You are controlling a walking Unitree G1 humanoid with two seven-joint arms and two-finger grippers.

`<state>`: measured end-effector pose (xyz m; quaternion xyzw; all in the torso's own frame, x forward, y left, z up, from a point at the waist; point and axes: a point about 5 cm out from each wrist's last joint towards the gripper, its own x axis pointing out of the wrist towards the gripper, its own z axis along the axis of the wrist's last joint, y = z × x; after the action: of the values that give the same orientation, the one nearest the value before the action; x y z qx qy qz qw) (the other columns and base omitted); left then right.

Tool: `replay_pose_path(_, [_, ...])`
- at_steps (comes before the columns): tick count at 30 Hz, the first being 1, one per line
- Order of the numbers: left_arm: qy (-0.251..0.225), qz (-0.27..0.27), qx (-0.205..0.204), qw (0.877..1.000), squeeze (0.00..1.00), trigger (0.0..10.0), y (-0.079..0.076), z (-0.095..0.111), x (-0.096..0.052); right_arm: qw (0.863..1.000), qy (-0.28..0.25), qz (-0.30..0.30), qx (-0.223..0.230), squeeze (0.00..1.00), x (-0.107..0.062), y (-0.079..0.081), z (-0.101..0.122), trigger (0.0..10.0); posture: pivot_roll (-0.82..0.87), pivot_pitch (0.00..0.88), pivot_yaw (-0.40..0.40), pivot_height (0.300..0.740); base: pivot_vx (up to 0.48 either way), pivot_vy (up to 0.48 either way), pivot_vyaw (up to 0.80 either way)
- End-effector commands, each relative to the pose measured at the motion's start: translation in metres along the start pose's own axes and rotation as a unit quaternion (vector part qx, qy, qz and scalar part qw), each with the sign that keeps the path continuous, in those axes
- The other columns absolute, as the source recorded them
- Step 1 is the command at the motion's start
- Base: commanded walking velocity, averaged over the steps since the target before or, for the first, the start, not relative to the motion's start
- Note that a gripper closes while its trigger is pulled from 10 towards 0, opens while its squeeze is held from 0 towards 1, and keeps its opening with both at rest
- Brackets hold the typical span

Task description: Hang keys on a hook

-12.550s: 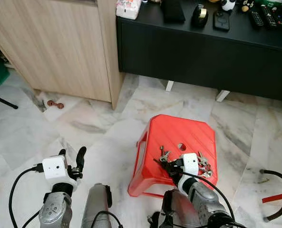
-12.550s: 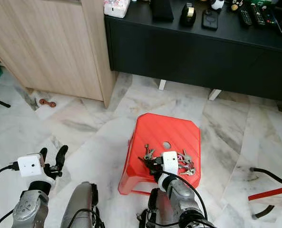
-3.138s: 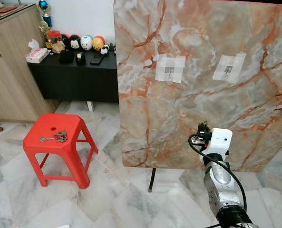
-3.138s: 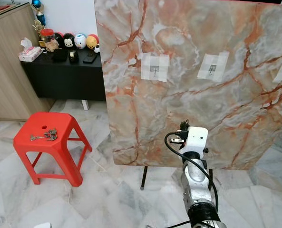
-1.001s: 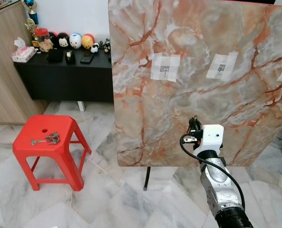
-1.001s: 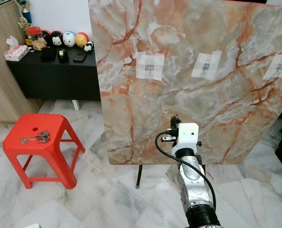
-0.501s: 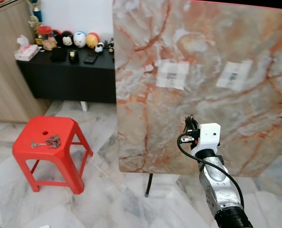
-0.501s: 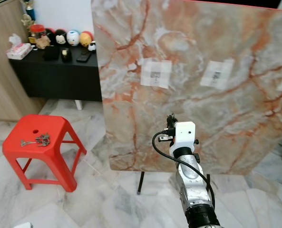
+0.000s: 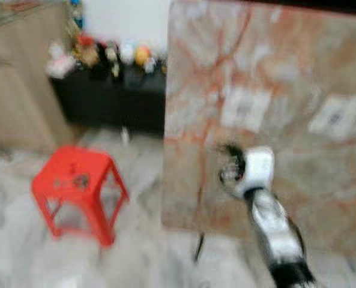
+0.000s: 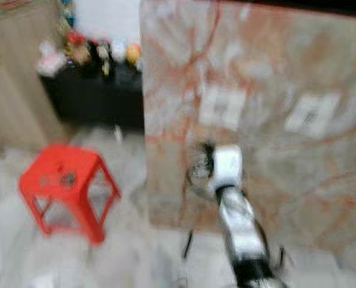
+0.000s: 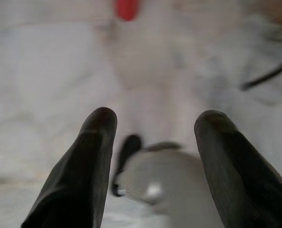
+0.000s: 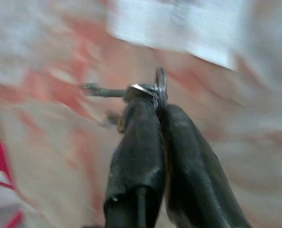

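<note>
The right gripper [image 12: 159, 102] is pinching a key ring [image 12: 160, 85] between fingers pressed fully together, a key jutting sideways from it, in front of the marbled board [image 9: 322, 72]. Pale taped patches [image 9: 245, 109] on the board are probably marking the hooks, though blur is hiding any hook itself. The left gripper [image 11: 155, 121] is moving over the floor, fingers spread wide and holding nothing. More keys seem to be lying on the red stool [image 9: 75, 177]. With the view smearing, the ring risks missing the hook, or slipping from so thin a pinch.
</note>
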<state>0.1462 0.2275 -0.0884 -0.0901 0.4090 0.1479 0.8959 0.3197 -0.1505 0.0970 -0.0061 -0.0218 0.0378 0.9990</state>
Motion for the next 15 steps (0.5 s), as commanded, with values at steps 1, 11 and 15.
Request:
replay_pose_path(1, [0.017,0.015,0.009,1.0,0.0,10.0,0.004,-0.008,-0.003,1.0,-0.013,0.0,-0.004,0.0,0.002,0.005,0.006,10.0,0.14,0.0,-0.077,0.74,0.0,0.0,0.0])
replay_pose_path(11, [0.009,0.011,0.013,1.0,0.0,10.0,-0.008,0.001,0.002,0.993,-0.046,-0.068,-0.08,0.0,0.006,-0.004,0.023,10.0,0.14,0.0,-0.076,0.74,0.0,0.0,0.0])
replay_pose_path(15, [-0.001,0.014,0.012,1.0,0.0,10.0,-0.004,0.01,0.004,0.986,-0.033,-0.099,-0.13,0.0,0.011,-0.006,0.023,10.0,0.14,0.0,-0.077,0.74,0.0,0.0,0.0])
